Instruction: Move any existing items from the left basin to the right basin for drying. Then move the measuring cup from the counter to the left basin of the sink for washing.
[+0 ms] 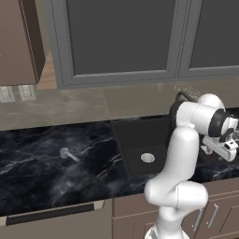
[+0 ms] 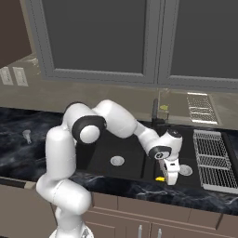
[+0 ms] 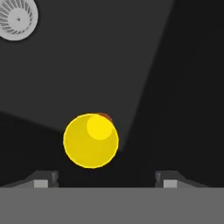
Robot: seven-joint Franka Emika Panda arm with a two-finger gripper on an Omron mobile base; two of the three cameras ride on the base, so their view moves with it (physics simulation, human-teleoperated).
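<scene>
Above right basin (image 2: 195,179) floor: yellow lump (image 3: 91,140) falls free between spread jaws, just ahead of fingertips (image 3: 43,179); gripper (image 2: 170,179) directly above.

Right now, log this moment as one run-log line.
claw: open, above yellow lump | yellow lump: falling into right basin | measuring cup: on counter | left basin: only its drain
</scene>
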